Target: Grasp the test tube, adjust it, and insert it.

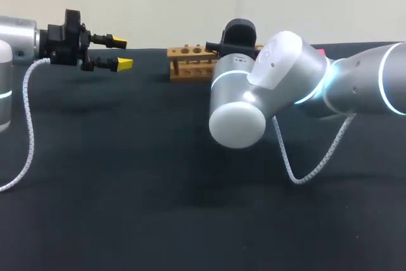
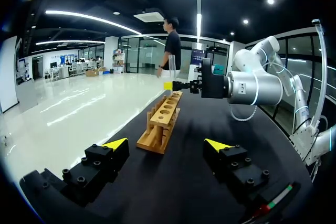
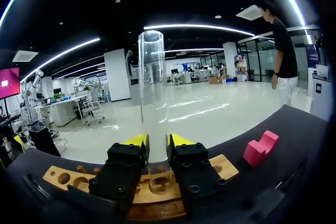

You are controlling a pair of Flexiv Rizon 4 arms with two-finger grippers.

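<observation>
My right tool (image 3: 157, 142): pinching the clear test tube (image 3: 152, 87), held upright over the wooden tube rack (image 3: 223, 166). My left tool (image 1: 120, 53): fingers spread, above the black desk (image 1: 127, 188), well apart from the rack. Pink block (image 3: 261, 148): beside the rack.

Clear glass test tube (image 3: 151, 87), upright, open end up, pinched low between right gripper (image 3: 157, 142) fingertips, lower end hidden behind them. Directly above light wooden rack (image 3: 63, 176) with one row of round holes, lying along far edge of black table (image 1: 127, 188).
</observation>
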